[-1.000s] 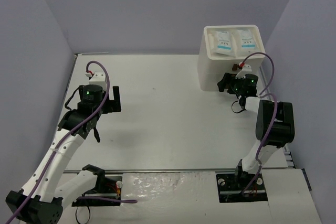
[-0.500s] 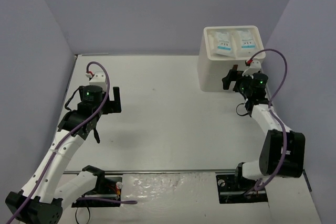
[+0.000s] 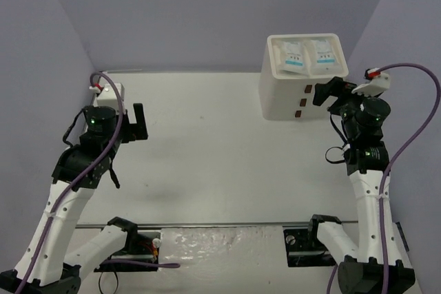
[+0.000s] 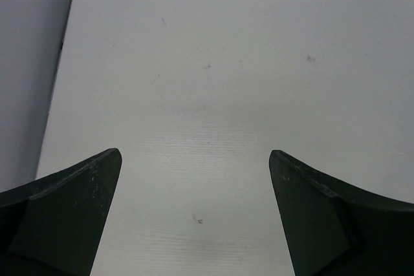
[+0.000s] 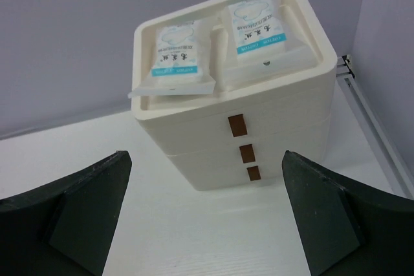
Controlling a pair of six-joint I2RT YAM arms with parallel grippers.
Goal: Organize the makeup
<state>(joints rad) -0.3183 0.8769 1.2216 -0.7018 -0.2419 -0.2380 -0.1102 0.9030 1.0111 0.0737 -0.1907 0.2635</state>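
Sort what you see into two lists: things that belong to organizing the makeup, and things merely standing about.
Belongs to the job: three-drawer box with brown handles; left white sachet; right white sachet. Both lie on the box's top.

Just standing about: table.

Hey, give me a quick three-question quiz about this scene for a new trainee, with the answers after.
1. True or false: both sachets lie on top of the drawer box.
2. How many brown handles show on its front?
3. The right hand is: A) shut on a sachet, B) open and holding nothing, C) out of view.
Key: 1 true; 2 three; 3 B.
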